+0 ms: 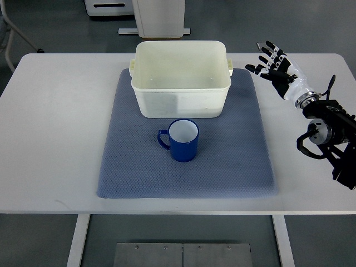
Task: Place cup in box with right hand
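A lab or test room: a plain white desk (pixel 50 139) on metal legs stands on grey carpet floor (pixel 61 28), with white equipment bases (pixel 158 16) behind and a metal floor plate (pixel 182 255) in front.

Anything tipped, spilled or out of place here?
Nothing stands out. The blue cup stands upright on the mat just in front of the empty box; the right hand hovers open, apart from both.

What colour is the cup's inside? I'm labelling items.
White inside, blue outside; the cup shows clearly in the top view, upright on the mat.
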Action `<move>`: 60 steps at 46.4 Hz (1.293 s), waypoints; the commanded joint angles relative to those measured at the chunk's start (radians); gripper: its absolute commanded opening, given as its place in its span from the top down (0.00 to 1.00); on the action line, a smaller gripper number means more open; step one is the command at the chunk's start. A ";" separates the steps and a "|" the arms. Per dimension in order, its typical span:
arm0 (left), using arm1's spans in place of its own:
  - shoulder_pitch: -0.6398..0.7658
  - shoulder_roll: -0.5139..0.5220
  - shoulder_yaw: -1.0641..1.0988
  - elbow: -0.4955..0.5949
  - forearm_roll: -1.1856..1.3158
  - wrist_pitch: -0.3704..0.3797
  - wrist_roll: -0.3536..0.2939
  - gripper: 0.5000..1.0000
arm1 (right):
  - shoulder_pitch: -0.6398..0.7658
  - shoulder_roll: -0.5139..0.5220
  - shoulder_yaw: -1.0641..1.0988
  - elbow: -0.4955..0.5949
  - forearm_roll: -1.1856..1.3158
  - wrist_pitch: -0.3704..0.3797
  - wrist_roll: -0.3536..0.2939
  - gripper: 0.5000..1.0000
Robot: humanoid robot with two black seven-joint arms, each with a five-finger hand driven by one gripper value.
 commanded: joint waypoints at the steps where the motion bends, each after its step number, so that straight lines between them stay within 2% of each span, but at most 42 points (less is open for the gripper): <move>1: 0.000 0.000 0.000 0.000 0.000 0.000 0.000 0.00 | 0.000 -0.006 0.001 0.003 0.000 0.000 0.000 0.00; 14: 0.000 0.000 0.000 0.000 0.000 0.000 0.000 0.00 | 0.005 -0.044 0.068 0.042 0.000 0.002 -0.001 0.00; 27: 0.001 0.000 0.000 0.000 0.000 0.000 0.000 0.00 | 0.005 -0.117 0.090 0.277 -0.002 0.002 -0.001 0.00; 35: 0.000 0.000 0.000 0.000 0.000 0.000 0.000 0.00 | 0.002 -0.127 0.088 0.400 -0.032 0.005 -0.006 0.00; 46: 0.000 0.000 0.000 0.000 0.000 0.000 0.000 0.00 | -0.015 -0.124 0.076 0.524 -0.163 0.032 -0.011 0.00; 60: 0.000 0.000 0.000 0.000 0.000 0.001 0.000 0.00 | -0.041 -0.117 0.004 0.584 -0.285 0.063 -0.006 0.00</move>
